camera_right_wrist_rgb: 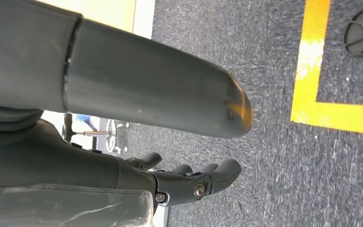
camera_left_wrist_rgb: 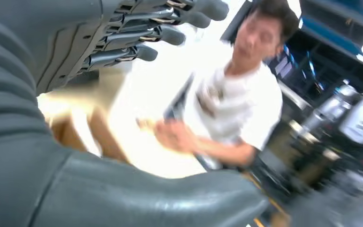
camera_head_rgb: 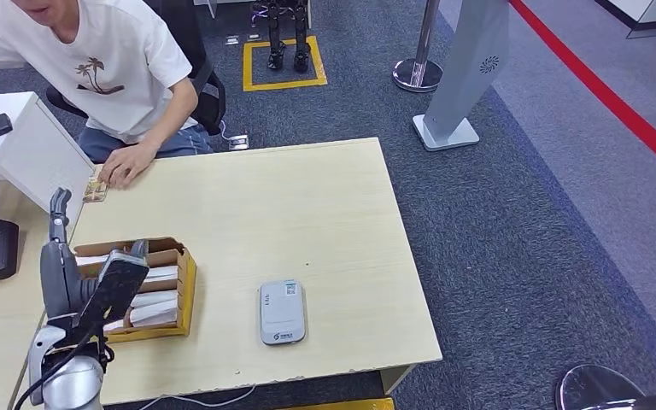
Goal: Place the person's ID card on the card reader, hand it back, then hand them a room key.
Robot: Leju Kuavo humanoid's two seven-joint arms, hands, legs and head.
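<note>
Pressing a small tan ID card (camera_head_rgb: 95, 190) onto the pale wooden counter (camera_head_rgb: 307, 222) at ten o'clock: a person's hand (camera_head_rgb: 126, 164); grey left hand (camera_head_rgb: 61, 256) raised, spread, empty; right hand (camera_right_wrist_rgb: 189, 182) open, empty.

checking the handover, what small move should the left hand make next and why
Probably reach the left hand forward toward the ID card. The person's hand rests on the card at the far left edge of the table, while the left hand is raised over the box of cards with nothing in it. The card reader has nothing on it.
</note>
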